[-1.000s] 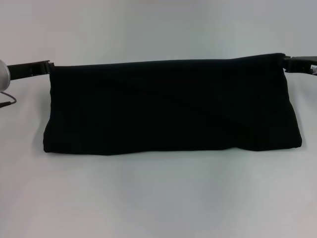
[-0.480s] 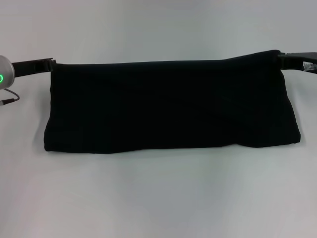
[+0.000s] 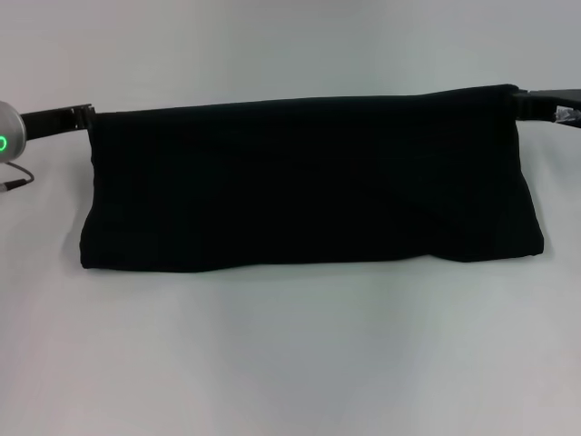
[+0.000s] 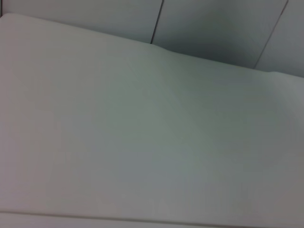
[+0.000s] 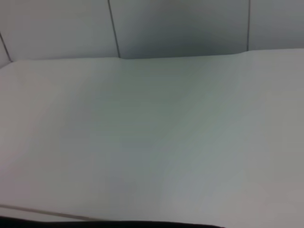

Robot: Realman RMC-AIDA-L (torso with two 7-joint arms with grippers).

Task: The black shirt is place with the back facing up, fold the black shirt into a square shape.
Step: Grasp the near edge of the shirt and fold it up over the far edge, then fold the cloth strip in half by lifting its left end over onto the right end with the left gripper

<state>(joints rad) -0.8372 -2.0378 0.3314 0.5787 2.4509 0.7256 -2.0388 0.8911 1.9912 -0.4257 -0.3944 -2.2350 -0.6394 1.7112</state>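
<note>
Between both claws apparently hangs black shirt [image 3: 309,182].

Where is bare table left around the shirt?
Bare table runs wide in front of the black shirt and behind its top edge. The ends are crowded: left gripper and right gripper at its corners.

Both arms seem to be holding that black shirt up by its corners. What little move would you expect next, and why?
Probably both carry the held edge forward and down. The left gripper and right gripper sit at the top corners of the black shirt, stretched between them, while its lower fold rests on the table, a wide strip, not yet a square.
</note>
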